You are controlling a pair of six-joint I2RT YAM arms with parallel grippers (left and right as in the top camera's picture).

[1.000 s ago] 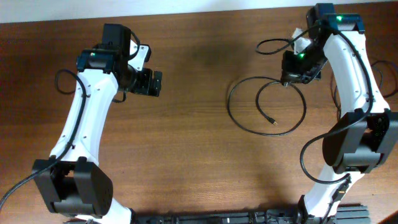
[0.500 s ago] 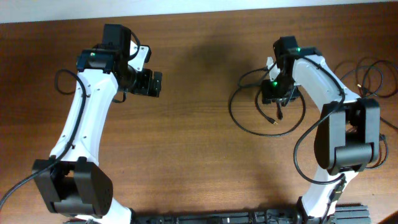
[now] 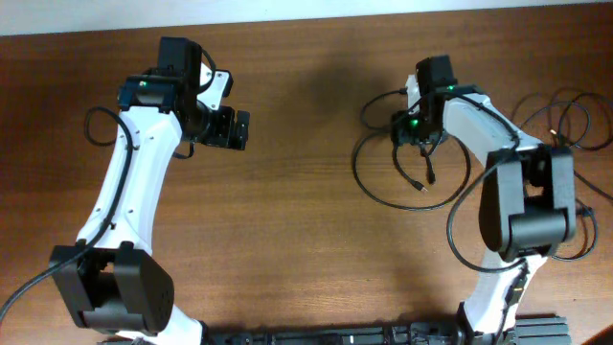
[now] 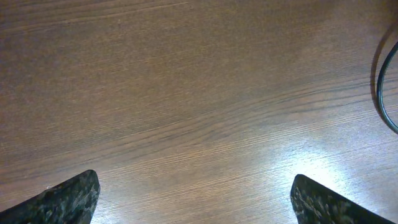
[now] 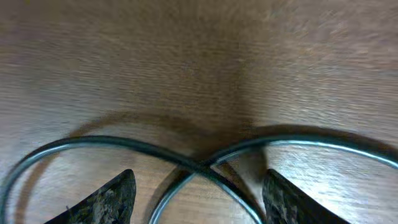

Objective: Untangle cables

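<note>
The cables lie on the right half of the wooden table as thin black loops point(image 3: 354, 165), with a small plug end point(image 3: 422, 186) inside the big ring. My right gripper point(image 3: 413, 130) hovers low over the top of that ring. In the right wrist view two strands cross point(image 5: 202, 167) on the wood just ahead of the gap between the fingers, and the right gripper point(image 5: 199, 202) is open and grips nothing. My left gripper point(image 3: 233, 128) stays far to the left over bare wood. It is open wide point(image 4: 196, 202), and only one cable arc point(image 4: 382, 93) shows at its view's right edge.
More black cable loops point(image 3: 563, 117) lie near the table's right edge, beside the right arm's base. The table's back edge point(image 3: 306, 19) runs just beyond both arms. A black rail point(image 3: 383, 335) lines the front edge.
The right arm came down and a little left to just above the ring. Its jaws went from shut to open, and the strand it carried now lies on the table. The left arm stayed still.
</note>
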